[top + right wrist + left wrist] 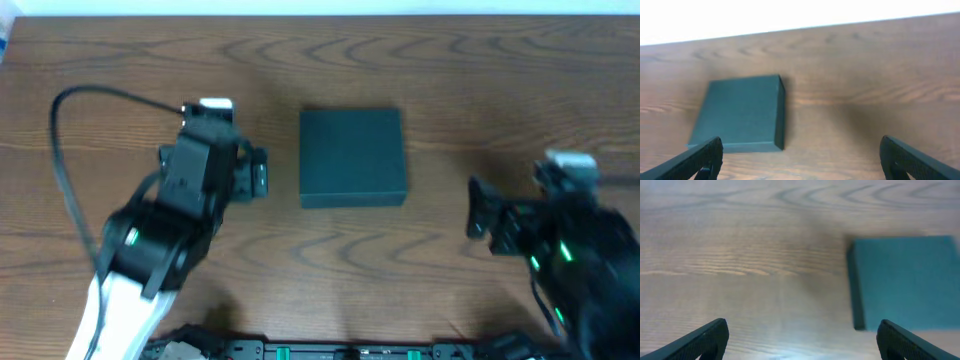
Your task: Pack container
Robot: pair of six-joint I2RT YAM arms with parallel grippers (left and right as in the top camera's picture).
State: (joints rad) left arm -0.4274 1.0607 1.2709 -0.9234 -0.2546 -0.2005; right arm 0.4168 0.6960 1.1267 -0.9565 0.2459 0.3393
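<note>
The container (352, 157) is a dark teal-green box with its lid shut, lying flat in the middle of the wooden table. It also shows in the left wrist view (907, 282) and in the right wrist view (740, 112). My left gripper (258, 172) is open and empty, a short way left of the container; its fingers show in the left wrist view (802, 340). My right gripper (478, 212) is open and empty, right of the container and nearer the front; its fingers show in the right wrist view (800, 157). No snack packets are in view.
The wooden table (450, 70) runs to a pale far edge at the top. A black cable (62, 150) loops over the table behind the left arm. A dark rail with green parts (330, 350) lies along the front edge.
</note>
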